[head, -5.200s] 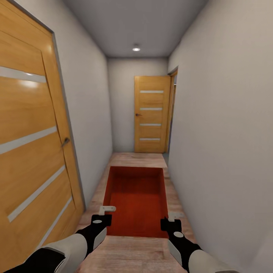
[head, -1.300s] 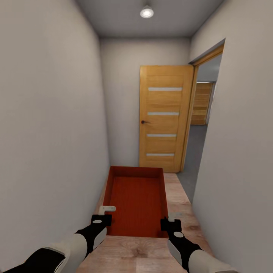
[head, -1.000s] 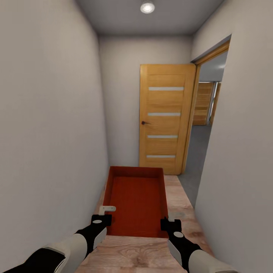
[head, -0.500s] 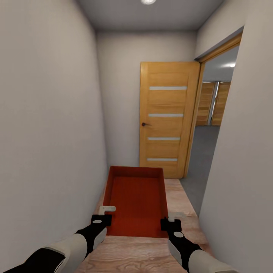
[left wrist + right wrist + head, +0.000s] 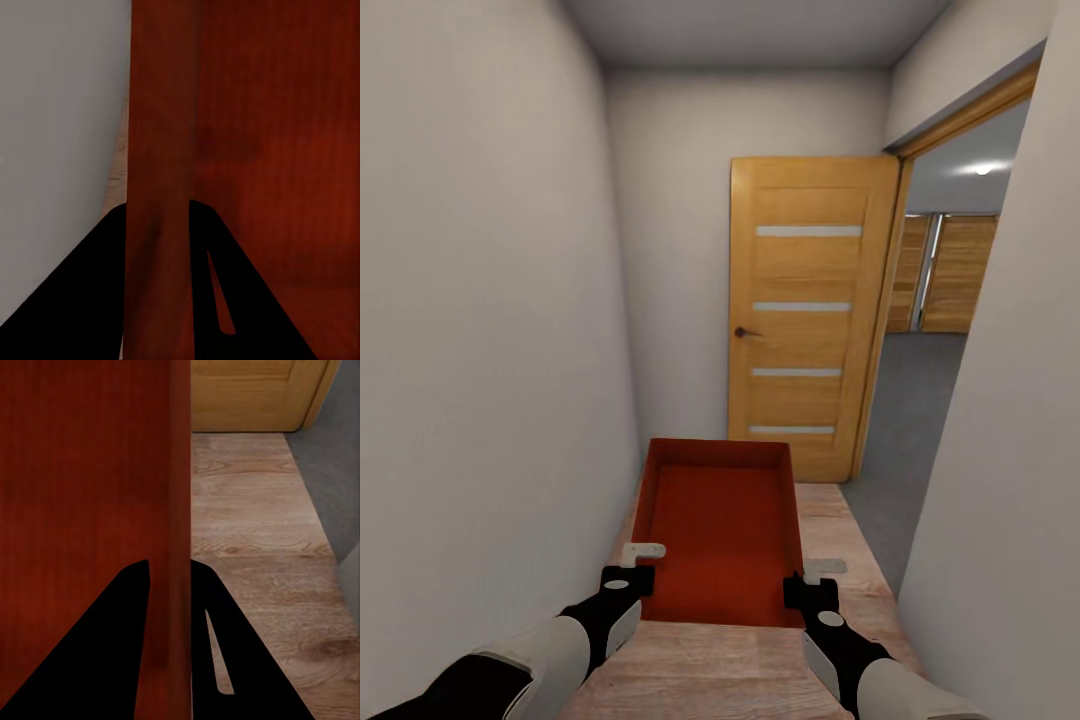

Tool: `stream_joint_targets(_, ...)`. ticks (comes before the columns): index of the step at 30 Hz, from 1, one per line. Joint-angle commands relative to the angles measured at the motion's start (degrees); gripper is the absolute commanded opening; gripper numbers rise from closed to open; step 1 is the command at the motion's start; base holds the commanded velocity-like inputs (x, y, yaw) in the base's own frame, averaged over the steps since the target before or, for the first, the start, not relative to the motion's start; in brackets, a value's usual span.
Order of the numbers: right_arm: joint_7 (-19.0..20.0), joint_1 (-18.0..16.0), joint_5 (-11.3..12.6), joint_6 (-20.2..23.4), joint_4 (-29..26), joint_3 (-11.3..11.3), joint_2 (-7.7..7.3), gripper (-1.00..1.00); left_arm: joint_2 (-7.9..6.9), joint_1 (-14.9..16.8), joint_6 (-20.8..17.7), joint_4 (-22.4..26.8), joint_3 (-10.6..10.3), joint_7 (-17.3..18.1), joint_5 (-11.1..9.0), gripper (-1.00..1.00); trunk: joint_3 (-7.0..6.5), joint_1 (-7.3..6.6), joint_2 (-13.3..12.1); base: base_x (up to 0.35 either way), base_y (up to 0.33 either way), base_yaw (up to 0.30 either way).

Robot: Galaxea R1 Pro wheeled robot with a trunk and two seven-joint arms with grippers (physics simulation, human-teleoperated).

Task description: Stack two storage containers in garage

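My left pincer [image 5: 643, 566] and right pincer [image 5: 812, 580] each clamp a side wall of the box [image 5: 722, 530], keeping it level; the garage doorway [image 5: 935, 380] is at two o'clock.

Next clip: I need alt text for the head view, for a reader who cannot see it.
Both pincers, left and right, grip opposite side walls of an open red-orange storage container carried over the wood-plank floor of a narrow hallway. Ahead stands a wooden door; an opening on the right shows grey flooring.

Left tool [image 5: 161, 225] clamped astride red container wall [image 5: 161, 112], grey wall [image 5: 60, 112] beside
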State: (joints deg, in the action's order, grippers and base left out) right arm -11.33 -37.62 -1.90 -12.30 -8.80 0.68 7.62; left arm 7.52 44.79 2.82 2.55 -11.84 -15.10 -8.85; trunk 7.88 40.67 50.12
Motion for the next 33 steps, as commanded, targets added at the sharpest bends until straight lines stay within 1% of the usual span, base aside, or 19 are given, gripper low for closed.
stream_joint_targets(1, 0.43, -0.08, -0.91, -0.88, -1.31, -1.96, 0.03, -1.0, -1.72, 0.03, 0.26, -0.17, 1.38, -1.34, -0.82, -1.0, 0.09, 0.04, 0.07, 0.325, 0.0, 0.0)
stream_joint_targets(27, 0.43, -0.08, -0.91, -0.88, -1.31, -1.98, 0.03, -1.0, -1.72, 0.03, 0.26, -0.17, 1.37, -1.34, -0.78, -1.0, 0.09, 0.04, 0.07, 0.325, 0.0, -0.001)
stream_joint_targets(33, 0.4, -0.08, -0.91, -0.88, -1.3, -1.98, 0.03, -1.0, -1.64, 0.03, 0.26, -0.03, 1.34, -1.34, -0.69, -1.0, 0.09, 0.04, 0.07, 0.108, 0.0, -0.175)
